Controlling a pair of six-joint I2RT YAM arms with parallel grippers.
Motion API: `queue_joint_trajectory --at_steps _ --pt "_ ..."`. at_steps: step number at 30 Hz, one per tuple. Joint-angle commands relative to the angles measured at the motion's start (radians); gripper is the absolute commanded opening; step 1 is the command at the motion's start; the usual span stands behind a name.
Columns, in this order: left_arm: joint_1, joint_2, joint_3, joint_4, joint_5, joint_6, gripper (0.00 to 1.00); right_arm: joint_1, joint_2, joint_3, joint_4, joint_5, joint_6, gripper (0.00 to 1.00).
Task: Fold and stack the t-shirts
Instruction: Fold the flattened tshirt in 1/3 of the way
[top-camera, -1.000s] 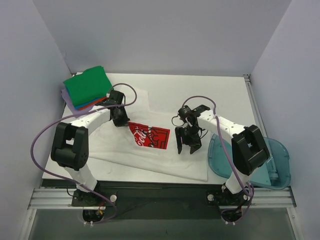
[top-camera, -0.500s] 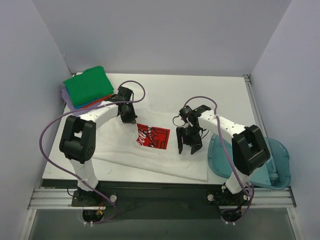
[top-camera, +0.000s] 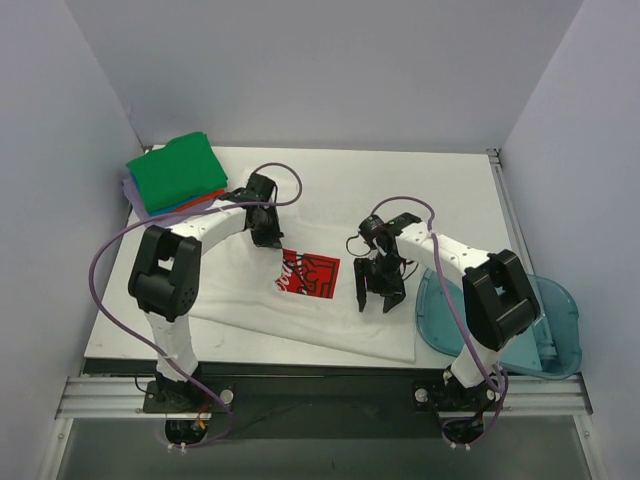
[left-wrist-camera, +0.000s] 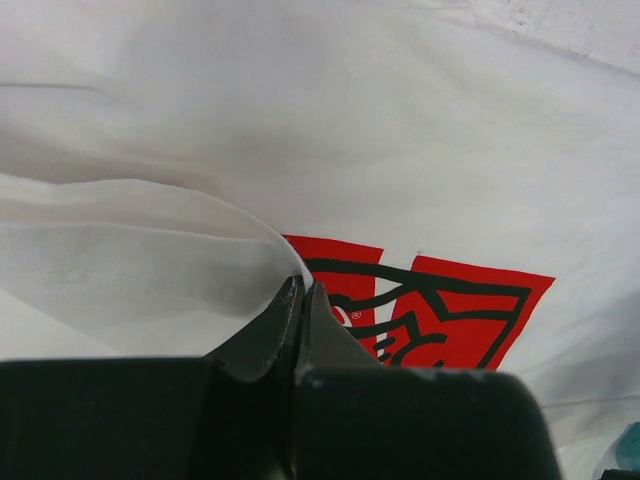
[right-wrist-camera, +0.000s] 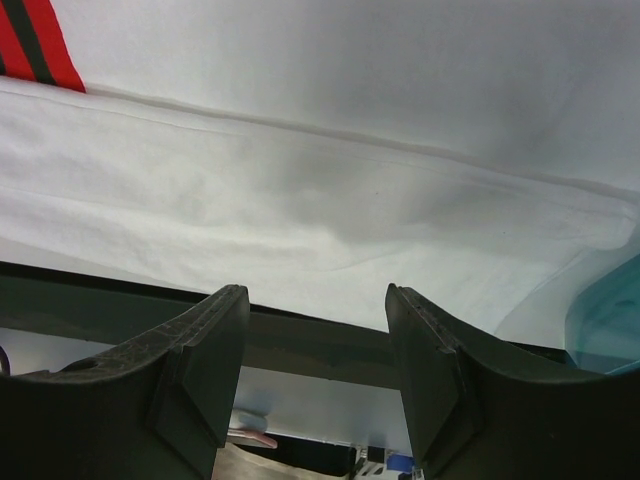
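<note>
A white t-shirt (top-camera: 335, 325) with a red logo (top-camera: 315, 274) lies spread on the table. My left gripper (top-camera: 272, 238) is shut on a folded-over edge of this shirt (left-wrist-camera: 150, 250), just left of the logo (left-wrist-camera: 440, 310); the cloth runs into the tips of the left gripper (left-wrist-camera: 303, 288). The lifted fold covers the logo's left part. My right gripper (top-camera: 377, 298) hangs open over the shirt's right side, nothing between its fingers (right-wrist-camera: 210, 350). Below the right gripper (right-wrist-camera: 318, 300) lies the shirt's hem (right-wrist-camera: 330, 200). Folded t-shirts, green on top (top-camera: 175, 172), are stacked at the back left.
A translucent blue bin (top-camera: 545, 325) sits at the table's right front edge, close to the right arm, and shows as a teal corner (right-wrist-camera: 612, 318) in the right wrist view. Walls stand close on the left, right and back. The table's front rail (top-camera: 320, 395) runs below the shirt.
My left gripper has moved right and a little back, pulling the shirt's left side over toward the logo, whose left part is now covered. The right gripper has hardly moved.
</note>
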Motion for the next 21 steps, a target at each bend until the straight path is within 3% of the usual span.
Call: queue_joint_trajectory --at_steps 1,13,16,17,20,21 --pt "-0.014 0.015 0.062 0.014 0.03 0.021 0.0 -0.004 -0.048 -0.013 -0.051 0.01 0.017 0.58" --pt "-0.031 0.05 0.096 -0.001 0.054 0.03 0.01 -0.003 -0.055 -0.016 -0.05 0.016 0.031 0.58" --pt "-0.031 0.049 0.105 -0.012 0.057 0.032 0.18 -0.003 -0.052 -0.008 -0.051 0.015 0.032 0.58" --pt "-0.031 0.043 0.105 -0.012 0.06 0.032 0.3 -0.003 -0.052 -0.007 -0.051 0.015 0.031 0.58" --pt "-0.03 0.027 0.108 -0.003 0.082 0.026 0.5 -0.003 -0.043 0.004 -0.051 0.015 0.029 0.58" --pt "-0.031 0.024 0.111 -0.006 0.089 0.018 0.53 -0.004 -0.041 0.007 -0.05 0.012 0.028 0.58"
